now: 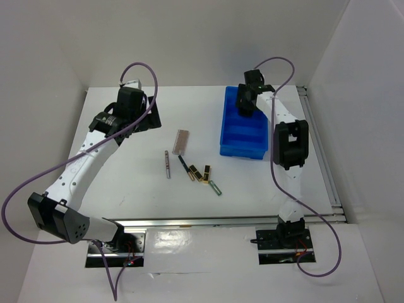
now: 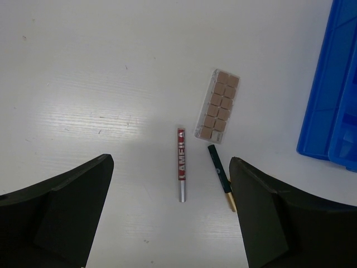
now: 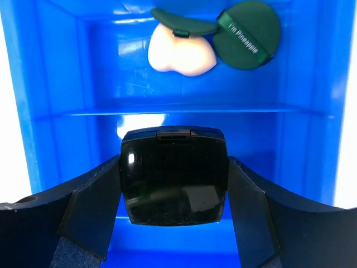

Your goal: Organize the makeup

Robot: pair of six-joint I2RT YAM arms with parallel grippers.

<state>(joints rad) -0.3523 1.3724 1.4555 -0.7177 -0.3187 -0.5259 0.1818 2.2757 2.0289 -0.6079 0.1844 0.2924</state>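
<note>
**Inspector:** State of the right end effector (image 3: 174,167)?

**Assistant:** Clamped. Both fingers press the side edges of a glossy black square compact (image 3: 174,184), which fills the gap between them. It hangs inside the large blue plastic bin (image 3: 17,84), over the compartment below the divider in the right wrist frame. Whether it touches the bin floor cannot be told.

**Inspector:** Other contents of the bin?

**Assistant:** The compartment at the top of that frame holds three items. A rounded peach sponge (image 3: 181,53) lies at centre. A round dark green pad (image 3: 184,22) lies over the sponge's upper edge. A second dark green pad (image 3: 248,33), lettered in white, sits in the upper right corner, just beside the first.

**Inspector:** The left end effector (image 2: 170,160)?

**Assistant:** Fingers wide apart with nothing between them, held above the white surface (image 2: 83,84).

**Inspector:** Items on the surface?

**Assistant:** Six, grouped at the centre of the overhead frame, left of the bin and apart from it.
- A tan palette (image 1: 181,142) of small squares in a clear case lies uppermost.
- Below it lie a slim silver pencil with a red band (image 1: 167,164) and a slim dark green pencil with a gold end (image 1: 184,163), near each other but not touching.
- To the right of the green pencil are a black-gold lipstick (image 1: 194,172) and a second black-gold lipstick (image 1: 206,173), just beside one another.
- A small green tube (image 1: 216,187) lies at the lower right of the group.
</note>
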